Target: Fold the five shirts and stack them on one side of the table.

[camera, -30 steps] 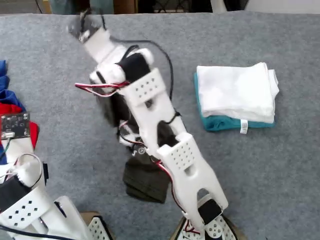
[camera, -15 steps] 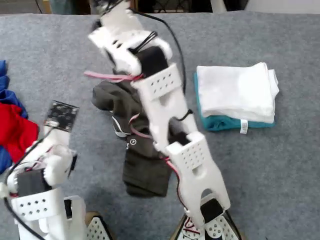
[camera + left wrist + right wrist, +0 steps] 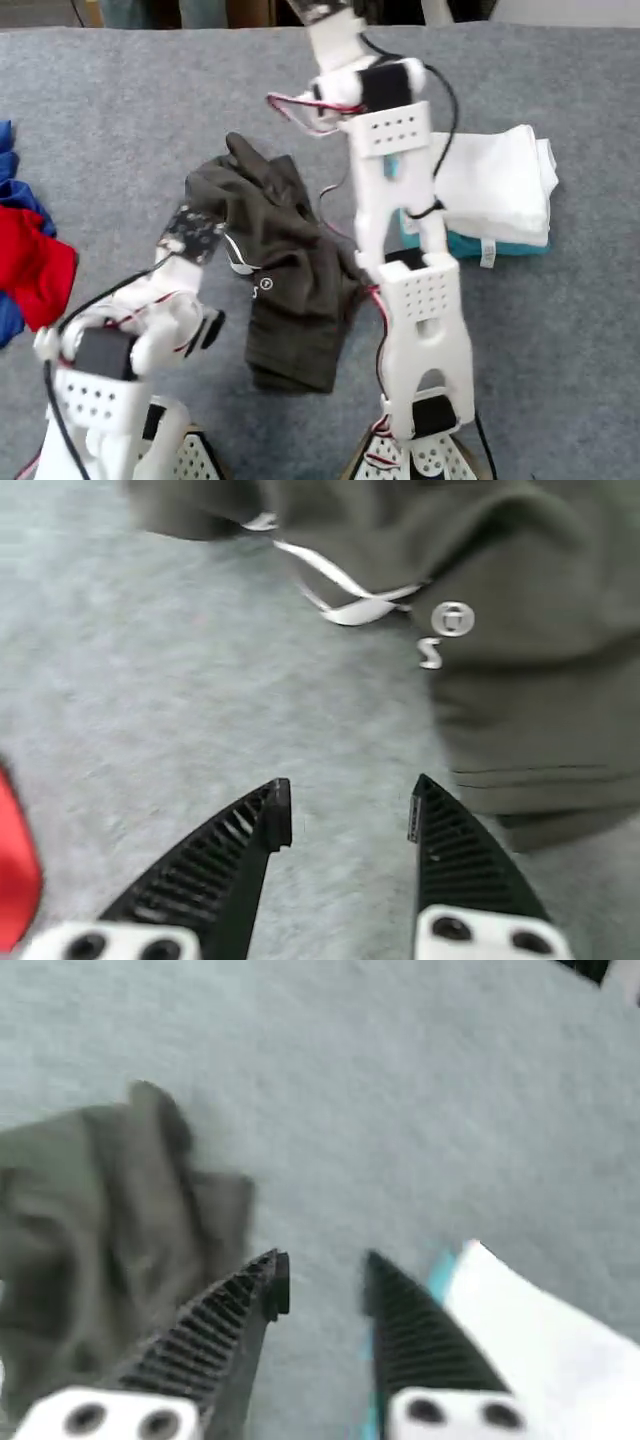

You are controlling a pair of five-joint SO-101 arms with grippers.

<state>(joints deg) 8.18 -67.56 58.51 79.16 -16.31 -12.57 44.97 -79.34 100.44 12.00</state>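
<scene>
Jaws apart and empty, the left gripper (image 3: 350, 810) hangs over the bare table (image 3: 560, 340) just beside the olive shirt (image 3: 290, 270), which lies rumpled at mid-table. The right gripper (image 3: 322, 1275), likewise parted and holding nothing, hovers toward the far edge, between that shirt and the folded stack. The third fold appears to be in hand; the next move likely calls for pinching the olive shirt's loose edges and spreading it flat. Five shirts show: a white shirt (image 3: 480, 185) stacked on a teal shirt (image 3: 450, 245) near the right edge, the olive one, and a red shirt (image 3: 35, 265) and a blue shirt (image 3: 8, 170) bunched at the left edge.

Left gripper (image 3: 348, 805), right gripper (image 3: 325, 1272) seemingly parted
</scene>
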